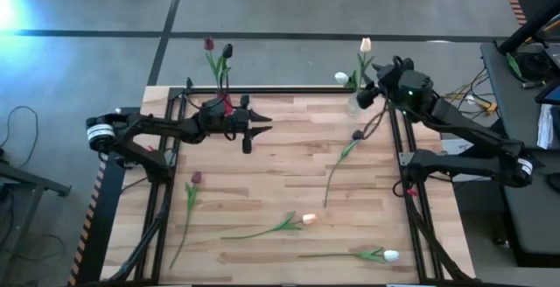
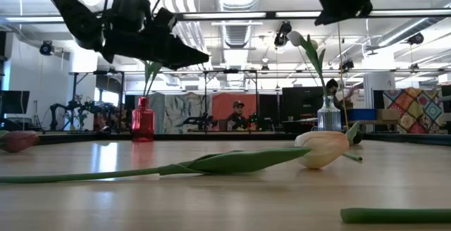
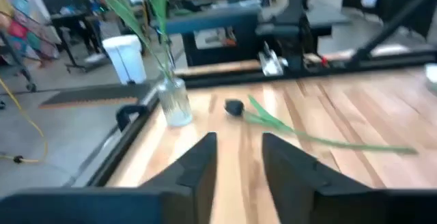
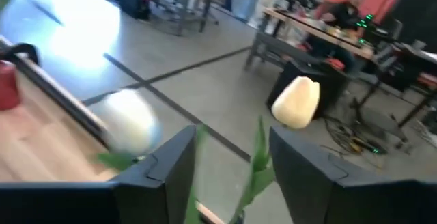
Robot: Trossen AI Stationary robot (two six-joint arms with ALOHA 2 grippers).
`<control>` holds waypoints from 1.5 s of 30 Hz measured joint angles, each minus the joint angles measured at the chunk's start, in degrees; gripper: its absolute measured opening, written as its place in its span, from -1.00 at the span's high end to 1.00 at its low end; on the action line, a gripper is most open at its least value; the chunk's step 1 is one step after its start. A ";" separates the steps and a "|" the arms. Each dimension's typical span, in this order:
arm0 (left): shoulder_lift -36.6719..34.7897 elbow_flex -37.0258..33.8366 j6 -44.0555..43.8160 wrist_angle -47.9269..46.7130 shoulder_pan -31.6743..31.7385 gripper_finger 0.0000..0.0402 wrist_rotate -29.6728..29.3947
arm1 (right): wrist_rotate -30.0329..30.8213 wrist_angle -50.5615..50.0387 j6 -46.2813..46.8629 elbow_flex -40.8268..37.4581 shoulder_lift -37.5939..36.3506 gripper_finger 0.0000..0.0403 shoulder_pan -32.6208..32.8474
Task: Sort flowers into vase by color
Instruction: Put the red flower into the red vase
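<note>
Nearest the front edge of the table, a white tulip lies flat, stem pointing left. Just behind it a peach tulip lies on the wood; low view shows its head resting on the surface. Left of that, a maroon tulip lies lengthwise. Mid-table right, a dark tulip lies with its head toward the far edge.

Left arm reaches in from the left rail, forearm roughly level, left gripper held above the far-left part of the table, just in front of the red vase. Its fingers stand partly apart with nothing between them. Red vase holds dark tulips.

Right arm runs from the right rail up to the far-right corner, elbow bent, right gripper raised over the clear vase. Its fingers are partly open, green stems showing in the gap, not clamped. Clear vase holds light tulips.
</note>
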 joint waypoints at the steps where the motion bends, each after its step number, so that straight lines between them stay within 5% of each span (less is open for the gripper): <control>1: -1.18 0.07 0.70 -2.40 -0.35 0.61 -0.01 | -0.06 -0.56 0.13 -0.03 -0.66 0.16 0.83; 6: -8.59 0.12 2.70 -15.06 -3.85 0.95 -0.02 | -1.54 -2.20 -0.17 -1.64 -2.18 0.53 5.03; 11: -15.98 0.12 -1.29 -26.68 -10.09 0.98 -6.22 | -1.51 -0.60 -0.99 -5.04 -3.47 0.89 9.49; 22: -20.88 9.03 -26.28 -68.97 -26.54 1.00 -24.39 | -1.48 9.27 -0.98 -15.07 -8.31 0.94 18.98; 32: -13.29 18.17 -62.67 -104.86 -39.19 1.00 -17.51 | -1.01 13.02 1.44 -21.09 -8.87 0.94 23.44; 38: -10.60 16.86 -73.78 -105.54 -42.74 0.90 -10.58 | -1.00 13.03 2.04 -21.94 -8.79 0.94 23.95; 45: -8.99 13.29 -76.82 -104.35 -42.80 0.47 -10.03 | -1.00 13.01 2.04 -21.97 -8.77 0.94 23.95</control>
